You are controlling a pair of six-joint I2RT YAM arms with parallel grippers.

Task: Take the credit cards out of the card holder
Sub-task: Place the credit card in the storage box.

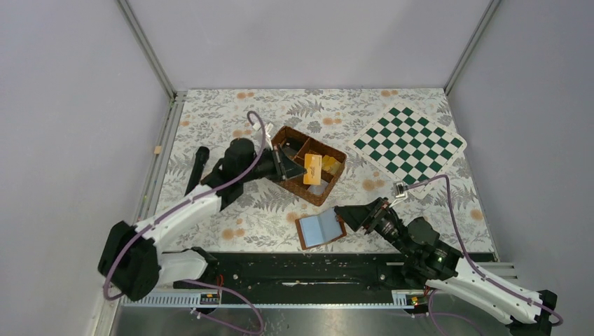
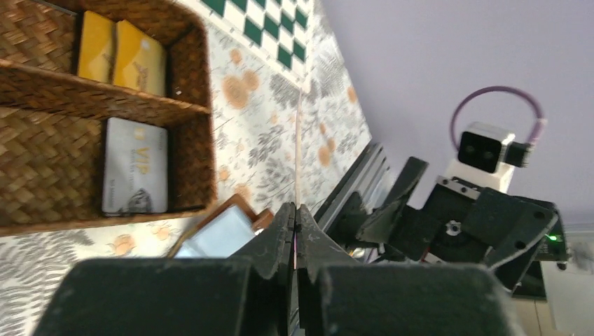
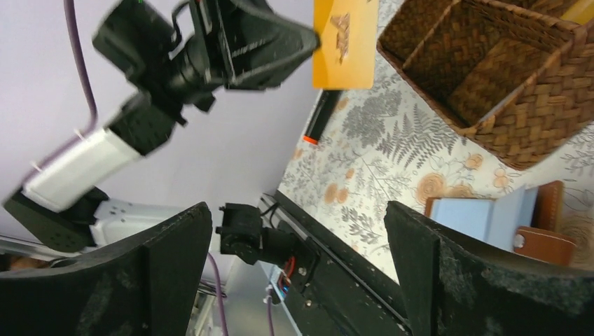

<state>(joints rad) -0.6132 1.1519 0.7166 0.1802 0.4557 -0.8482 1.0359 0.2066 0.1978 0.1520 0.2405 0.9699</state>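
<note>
Now card (image 1: 312, 169) long axis runs across L pincer (image 1: 299, 169).

We read "VIP" in gold letters on the grey card (image 2: 135, 166), which lies in a corner compartment of the woven basket (image 2: 70, 87). The orange card (image 3: 344, 42) bears a dark mark and the yellow cards (image 2: 122, 57) a dark script, both too blurred for us to read.

Both arms pair white moulded links (image 1: 178, 213) with matte black joint housings (image 1: 133, 262). A thin purple cable (image 2: 496, 89) loops along each to a small white box-shaped wrist camera (image 2: 482, 150). The right pincer's (image 3: 298, 217) broad black fingers (image 3: 455, 280) look faced with rough, perhaps felt-like, padding. A tiny green light (image 2: 553, 238) glows on one housing.
</note>
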